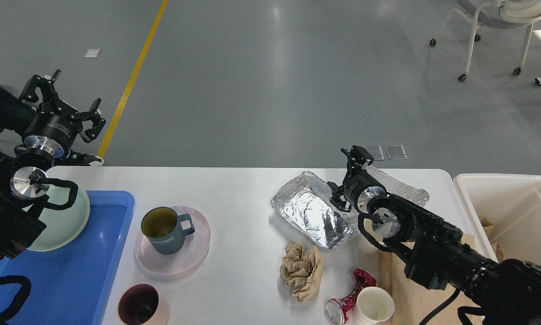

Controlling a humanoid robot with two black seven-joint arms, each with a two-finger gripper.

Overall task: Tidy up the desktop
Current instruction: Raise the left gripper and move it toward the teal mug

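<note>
White and smooth, the big worktop [243,189] lies right below me, my left end effector [67,106] hangs spread wide off its far left corner, and my right end effector [349,174] sits over the crinkly silver foil tray [306,212], grip unclear.

blue tray [117,216], cream bin [501,180], white chair [492,27]

Bright, even overhead light, glare streaks on the grey floor [279,81], sharp focus, soft shadows.
</note>
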